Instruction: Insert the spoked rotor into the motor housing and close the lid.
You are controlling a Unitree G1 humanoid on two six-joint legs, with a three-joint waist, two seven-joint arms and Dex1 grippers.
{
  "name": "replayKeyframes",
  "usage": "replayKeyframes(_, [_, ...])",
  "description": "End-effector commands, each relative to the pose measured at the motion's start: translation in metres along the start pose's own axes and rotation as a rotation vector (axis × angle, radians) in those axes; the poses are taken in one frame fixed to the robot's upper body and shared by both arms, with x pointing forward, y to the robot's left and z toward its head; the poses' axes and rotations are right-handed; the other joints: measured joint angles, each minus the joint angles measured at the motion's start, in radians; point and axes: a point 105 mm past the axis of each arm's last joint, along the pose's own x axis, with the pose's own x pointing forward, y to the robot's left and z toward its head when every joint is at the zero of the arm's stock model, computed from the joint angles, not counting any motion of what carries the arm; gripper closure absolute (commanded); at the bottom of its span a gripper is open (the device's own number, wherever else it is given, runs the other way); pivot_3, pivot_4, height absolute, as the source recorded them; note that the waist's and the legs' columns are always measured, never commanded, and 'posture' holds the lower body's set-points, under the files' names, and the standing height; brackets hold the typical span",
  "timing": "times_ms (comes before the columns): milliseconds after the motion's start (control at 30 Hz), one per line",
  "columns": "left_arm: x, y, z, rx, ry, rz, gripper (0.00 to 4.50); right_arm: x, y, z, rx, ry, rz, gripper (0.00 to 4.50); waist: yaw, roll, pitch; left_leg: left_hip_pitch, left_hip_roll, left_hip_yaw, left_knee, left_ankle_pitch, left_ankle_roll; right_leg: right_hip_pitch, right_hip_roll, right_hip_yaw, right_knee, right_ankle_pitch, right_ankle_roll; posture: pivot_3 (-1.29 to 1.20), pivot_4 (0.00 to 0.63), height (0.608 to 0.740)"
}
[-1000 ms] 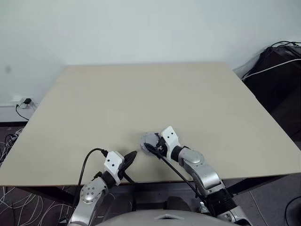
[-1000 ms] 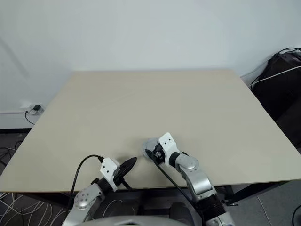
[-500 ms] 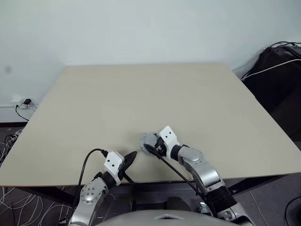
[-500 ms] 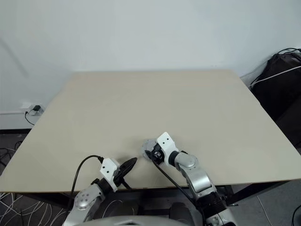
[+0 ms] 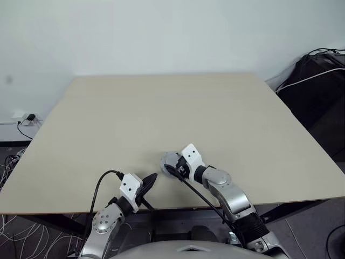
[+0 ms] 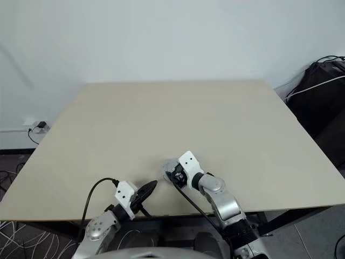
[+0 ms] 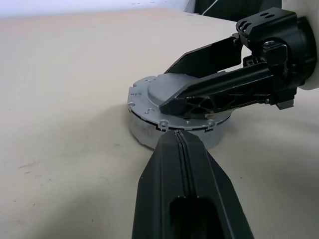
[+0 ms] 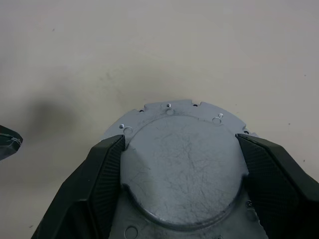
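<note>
The lid is a silver-grey round piece with a notched flange and a raised flat centre. It lies flat near the table's front edge. My right gripper reaches over it from the right, its two black fingers pressed against opposite sides of the raised centre. My left gripper is shut and empty. It points at the motor housing's side wall from the left, its tip just short of it. The spoked rotor is hidden, and the motor housing shows beneath the lid.
The beige table stretches far back and to both sides. Its front edge runs just on my side of both grippers. A black bag with a white cable stands off the table at the right, and cables lie on the floor at the left.
</note>
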Motion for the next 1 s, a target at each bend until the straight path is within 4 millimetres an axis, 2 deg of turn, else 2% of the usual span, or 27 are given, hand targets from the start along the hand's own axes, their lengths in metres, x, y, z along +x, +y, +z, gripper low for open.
replayKeyframes(33, [0.003, 0.000, 0.011, 0.017, -0.045, -0.002, 4.50, 0.001, -0.007, 0.000, -0.030, 0.043, -0.038, 1.26, 0.000, 0.000, -0.001, 0.000, 0.000, 0.000, 0.000, 0.000, 0.000, 0.000, 0.000, 0.000, 0.000, 0.000, 0.000, 0.00, 0.000, 0.740])
replayKeyframes(1000, [0.004, 0.002, 0.014, 0.019, -0.051, 0.013, 4.50, -0.001, -0.003, -0.021, -0.063, 0.151, 0.020, 1.26, 0.001, 0.001, -0.003, 0.000, 0.000, 0.000, 0.000, 0.000, 0.000, 0.000, -0.001, 0.000, 0.000, 0.000, 0.000, 0.00, 0.000, 0.740])
